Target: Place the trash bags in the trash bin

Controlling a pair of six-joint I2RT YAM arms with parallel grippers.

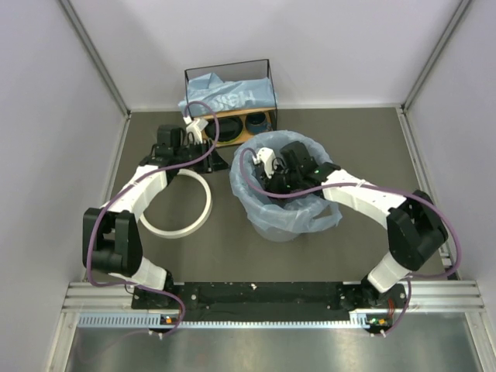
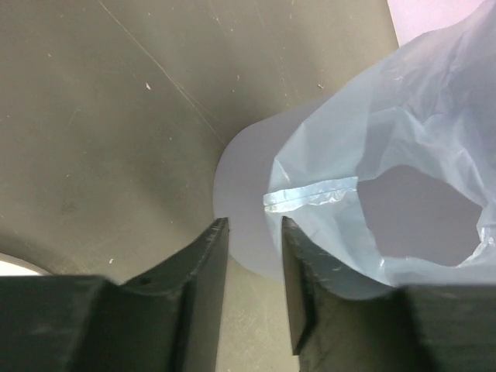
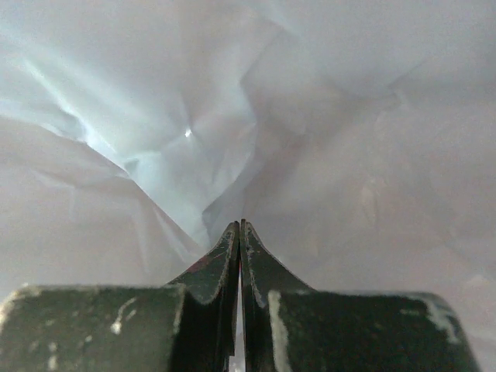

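Note:
The trash bin [image 2: 242, 186] stands mid-table, lined with a light-blue trash bag [image 1: 260, 208] whose edge drapes over its outside; a hole in that draped edge shows in the left wrist view [image 2: 403, 155]. My right gripper [image 1: 273, 172] reaches down inside the bag and is shut, with crinkled film [image 3: 194, 116] all around its tips [image 3: 239, 225]; nothing shows between the jaws. My left gripper [image 1: 211, 157] is open and empty just left of the bin, its fingers [image 2: 211, 256] apart in front of the bin wall. A second blue trash bag [image 1: 232, 97] lies on the shelf.
The white ring rim [image 1: 180, 225] lies flat on the table left of the bin, under my left arm. A black-wire-framed wooden shelf [image 1: 269, 74] stands at the back, with dark bowls [image 1: 256, 122] inside. Walls close in on three sides.

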